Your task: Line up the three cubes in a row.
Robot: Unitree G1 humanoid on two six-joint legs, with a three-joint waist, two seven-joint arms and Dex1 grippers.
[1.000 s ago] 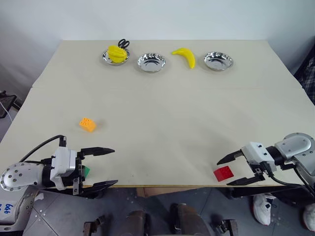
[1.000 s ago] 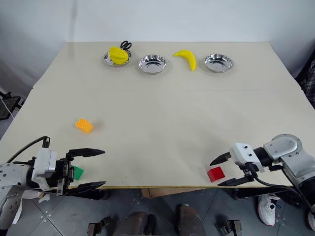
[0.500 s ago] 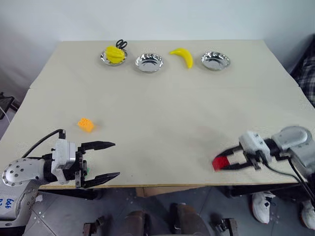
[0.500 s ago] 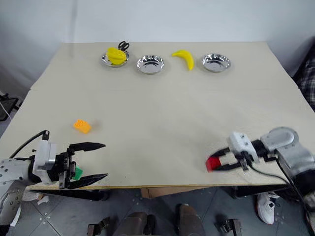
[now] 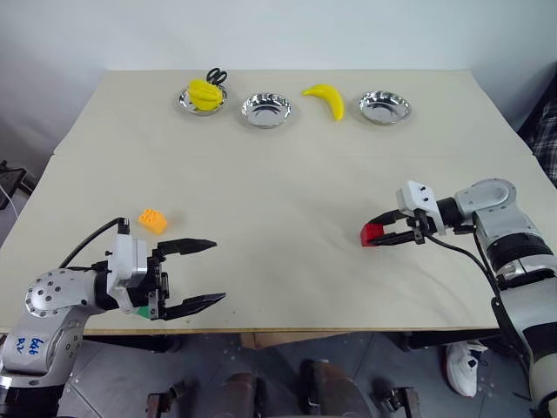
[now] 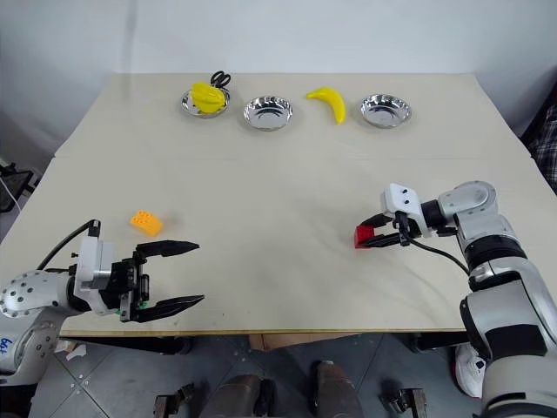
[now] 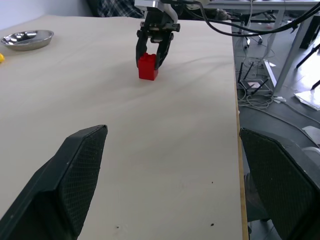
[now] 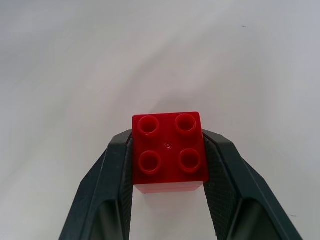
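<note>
The left gripper (image 5: 193, 274) is hovering at the table's (image 5: 287, 183) near edge, jaws spread wide and empty; the green block (image 5: 142, 310) is lying just behind its fingers. Slightly farther, the orange block (image 5: 153, 221) is resting beside that arm. Across the table, the right gripper (image 5: 381, 235) is clamping the red block (image 5: 371, 233), well apart from both, so the row is likely forming leftward.
</note>
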